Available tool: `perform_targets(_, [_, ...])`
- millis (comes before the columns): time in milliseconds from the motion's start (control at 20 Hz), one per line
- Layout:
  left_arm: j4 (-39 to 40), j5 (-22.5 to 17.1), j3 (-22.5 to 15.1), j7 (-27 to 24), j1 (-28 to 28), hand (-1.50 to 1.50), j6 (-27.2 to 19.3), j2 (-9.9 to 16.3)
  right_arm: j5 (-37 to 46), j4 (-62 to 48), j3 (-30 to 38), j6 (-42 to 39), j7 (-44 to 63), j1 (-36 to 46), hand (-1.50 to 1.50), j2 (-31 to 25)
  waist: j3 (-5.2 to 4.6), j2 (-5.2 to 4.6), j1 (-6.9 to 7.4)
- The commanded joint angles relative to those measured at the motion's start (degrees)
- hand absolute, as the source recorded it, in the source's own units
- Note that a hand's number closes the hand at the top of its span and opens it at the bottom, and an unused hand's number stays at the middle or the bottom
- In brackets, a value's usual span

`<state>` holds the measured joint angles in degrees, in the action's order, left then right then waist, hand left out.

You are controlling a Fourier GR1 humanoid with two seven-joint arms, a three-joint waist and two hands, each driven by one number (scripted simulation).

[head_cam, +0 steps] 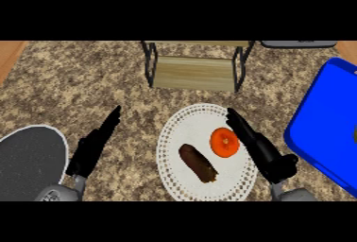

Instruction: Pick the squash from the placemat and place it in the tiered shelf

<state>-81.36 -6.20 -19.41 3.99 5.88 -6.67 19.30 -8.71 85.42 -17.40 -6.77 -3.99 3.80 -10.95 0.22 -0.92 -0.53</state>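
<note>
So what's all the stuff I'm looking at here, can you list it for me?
Placemat: one, white, lacy rim, round, centre of the counter.
Squash: one, orange, round, on the placemat.
Dark brown thing: one, long, on the placemat, left of the squash.
Shelf: one, wooden boards, dark frame, at the back.
Blue tray: one, right edge.
Grey plate: one, lower left.
Counter: one, speckled brown.
Left hand: black, open, left of the placemat.
Right hand: black, open, at the placemat's right rim.

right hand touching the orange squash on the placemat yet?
Cannot tell. In the head view the right hand lies alongside the squash, their outlines meeting at its right edge; looking steeply down, a height gap wouldn't show.
</note>
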Motion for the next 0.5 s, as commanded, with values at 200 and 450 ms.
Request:
perform_targets(200, [-7.6,-1.0,10.9,-1.7,1.4,0.00,-9.3,0.0,4.7,2.7,8.1,14.3,7.4,10.9,1.50,2.6,-0.30,1.37,1.97])
perform_targets(450, [-10.0,-2.4,12.5,-0.9,-0.9,0.00,-11.2,-1.5,4.7,1.8,14.9,30.1,6.0,9.8,-1.50,10.6,-0.18,1.15,1.34])
